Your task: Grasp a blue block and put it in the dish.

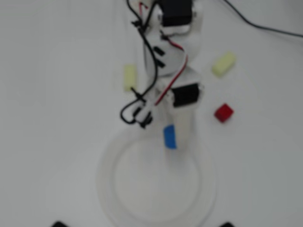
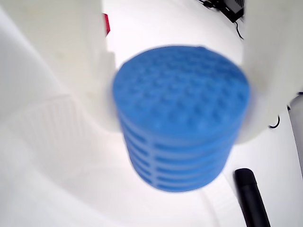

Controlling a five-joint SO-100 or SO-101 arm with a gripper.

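The blue block, a ribbed bright blue cylinder, fills the wrist view between two white fingers. My gripper is shut on it. In the overhead view the blue block hangs over the far rim of the dish, a large round white paper plate at the bottom middle. The plate's fluted rim also shows below the block in the wrist view.
A red cube lies right of the arm. Two pale yellow oblong blocks lie at the arm's left and upper right. A black cable runs across the top right. A black post shows at the wrist view's bottom right.
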